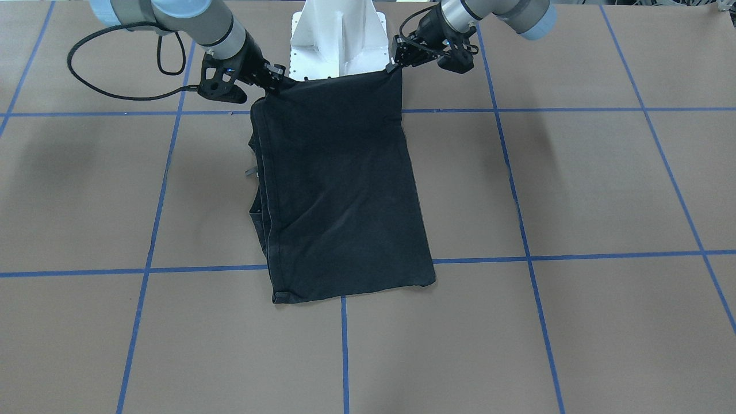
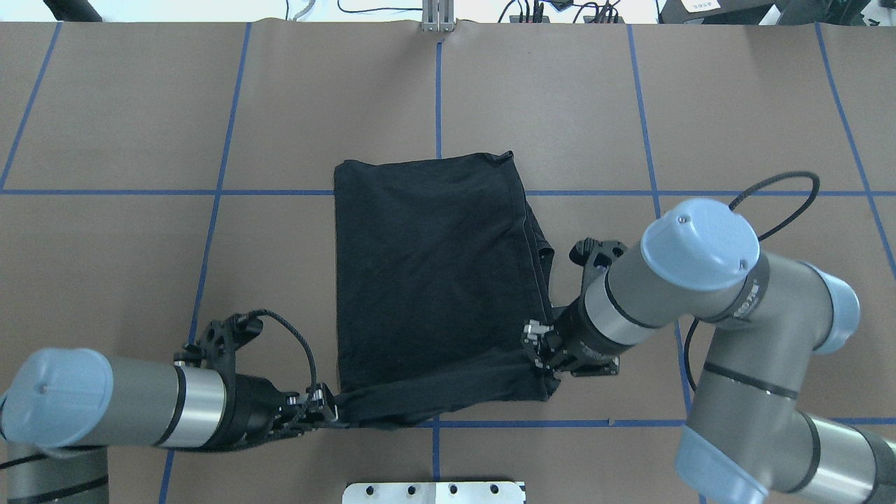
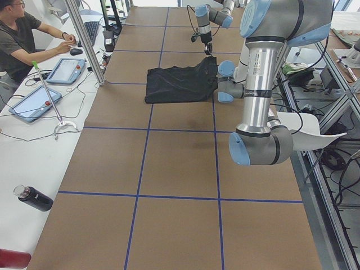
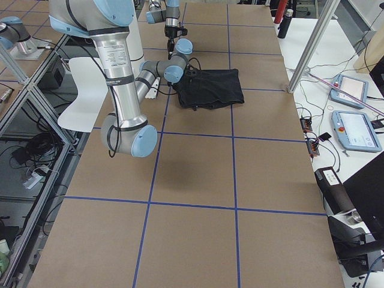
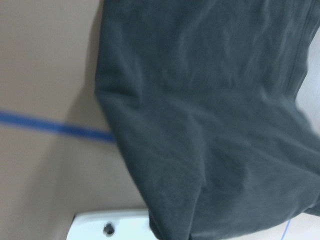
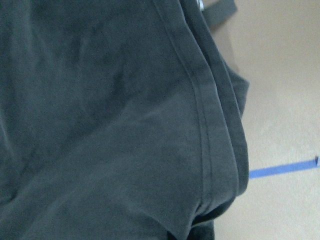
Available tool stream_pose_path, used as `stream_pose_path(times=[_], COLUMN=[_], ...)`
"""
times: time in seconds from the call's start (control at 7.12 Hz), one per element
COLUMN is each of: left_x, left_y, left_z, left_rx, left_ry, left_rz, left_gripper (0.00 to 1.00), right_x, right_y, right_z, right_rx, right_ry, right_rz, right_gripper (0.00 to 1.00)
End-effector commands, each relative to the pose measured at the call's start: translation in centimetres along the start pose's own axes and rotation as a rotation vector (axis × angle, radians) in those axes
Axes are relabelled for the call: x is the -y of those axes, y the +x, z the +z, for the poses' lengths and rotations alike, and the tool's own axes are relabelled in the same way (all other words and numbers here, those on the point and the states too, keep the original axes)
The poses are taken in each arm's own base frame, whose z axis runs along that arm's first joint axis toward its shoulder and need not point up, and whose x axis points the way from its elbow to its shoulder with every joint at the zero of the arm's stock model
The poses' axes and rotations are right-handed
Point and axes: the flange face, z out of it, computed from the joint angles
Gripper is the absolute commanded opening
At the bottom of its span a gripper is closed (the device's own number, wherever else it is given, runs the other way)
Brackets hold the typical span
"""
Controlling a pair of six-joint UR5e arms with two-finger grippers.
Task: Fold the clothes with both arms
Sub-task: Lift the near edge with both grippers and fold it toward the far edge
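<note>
The clothes are one black T-shirt (image 2: 427, 280), folded into a rectangle on the brown table, with no logo showing. Its far part lies flat, while the edge nearest the robot is lifted and stretched between the two arms. My left gripper (image 2: 329, 413) is shut on one near corner, and in the front-facing view it (image 1: 394, 66) pinches the cloth beside the pedestal. My right gripper (image 2: 540, 350) is shut on the other near corner, by the hemmed side (image 1: 275, 80). Both wrist views are filled with dark cloth (image 5: 210, 125) (image 6: 100, 125), which hides the fingers there.
The white pedestal base (image 1: 336, 40) stands just behind the lifted edge. Blue tape lines (image 2: 437, 91) grid the brown table. In the exterior left view a person (image 3: 22, 39) sits at a side bench with tablets (image 3: 64, 70) and a black bottle (image 3: 34, 198).
</note>
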Motion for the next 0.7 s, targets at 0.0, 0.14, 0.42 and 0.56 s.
stream_pose_path(times=[0.0, 0.14, 0.42, 0.56], left_x=[7.2, 10.1, 15.9, 18.6], left_y=[3.7, 6.1, 8.6, 7.9], left_z=[-3.1, -4.5, -1.7, -2.1], left_rx=[-0.038, -0.027, 0.047, 0.068], left_ry=[0.092, 0.131, 0.213, 0.253], left_rz=[0.078, 0.064, 0.062, 0.059], left_gripper=[0.00, 0.00, 0.00, 0.00], right_x=[7.0, 9.3, 13.2, 15.2], right_y=[-3.8, -3.9, -6.5, -8.6], right_z=[-2.7, -4.3, -6.1, -5.4], right_rx=[0.040, 0.053, 0.068, 0.076], right_ry=[0.105, 0.144, 0.197, 0.220], right_rz=[0.053, 0.065, 0.089, 0.090], right_gripper=[0.00, 0.00, 0.00, 0.00])
